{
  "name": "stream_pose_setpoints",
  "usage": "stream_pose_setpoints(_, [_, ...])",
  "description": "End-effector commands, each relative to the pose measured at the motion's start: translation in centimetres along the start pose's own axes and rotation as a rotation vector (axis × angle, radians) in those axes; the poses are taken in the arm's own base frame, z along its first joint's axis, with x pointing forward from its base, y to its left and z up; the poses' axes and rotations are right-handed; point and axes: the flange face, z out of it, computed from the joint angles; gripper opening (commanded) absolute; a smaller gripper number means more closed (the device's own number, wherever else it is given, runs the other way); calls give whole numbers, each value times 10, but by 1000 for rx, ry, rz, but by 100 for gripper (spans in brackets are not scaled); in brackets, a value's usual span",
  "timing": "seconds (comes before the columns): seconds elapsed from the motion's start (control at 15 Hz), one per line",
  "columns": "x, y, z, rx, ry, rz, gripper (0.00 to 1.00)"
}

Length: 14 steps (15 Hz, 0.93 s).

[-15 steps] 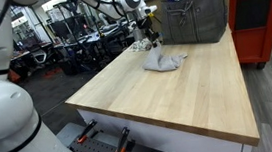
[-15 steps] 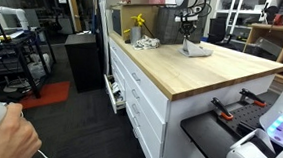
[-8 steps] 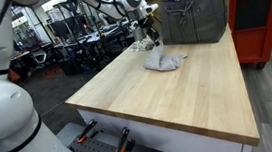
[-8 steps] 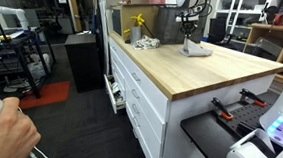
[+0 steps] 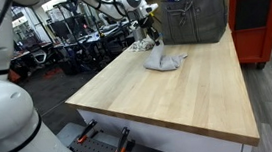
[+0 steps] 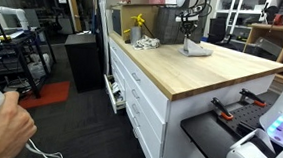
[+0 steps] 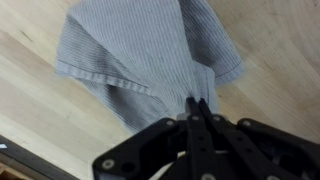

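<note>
The end effector [image 7: 195,104] is clenched, its tips pinching an edge of the grey cloth [image 7: 140,55], which lies bunched on the wooden table [image 5: 178,97].

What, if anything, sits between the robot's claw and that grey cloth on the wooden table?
Nothing visible. In the wrist view the gripper has its tips shut right on the grey cloth, seemingly pinching a fold of it; no other object lies between them.
</note>
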Motion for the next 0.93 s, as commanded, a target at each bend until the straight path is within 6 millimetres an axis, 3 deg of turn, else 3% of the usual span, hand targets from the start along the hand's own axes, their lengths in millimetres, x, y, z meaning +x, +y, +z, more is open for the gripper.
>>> stream_pose_setpoints(0.0, [0, 0, 0, 0, -1, 0, 2])
stream_pose_setpoints(0.53, [0, 0, 0, -1, -1, 0, 2])
stream_pose_setpoints(0.87, [20, 6, 6, 7, 39, 64, 1])
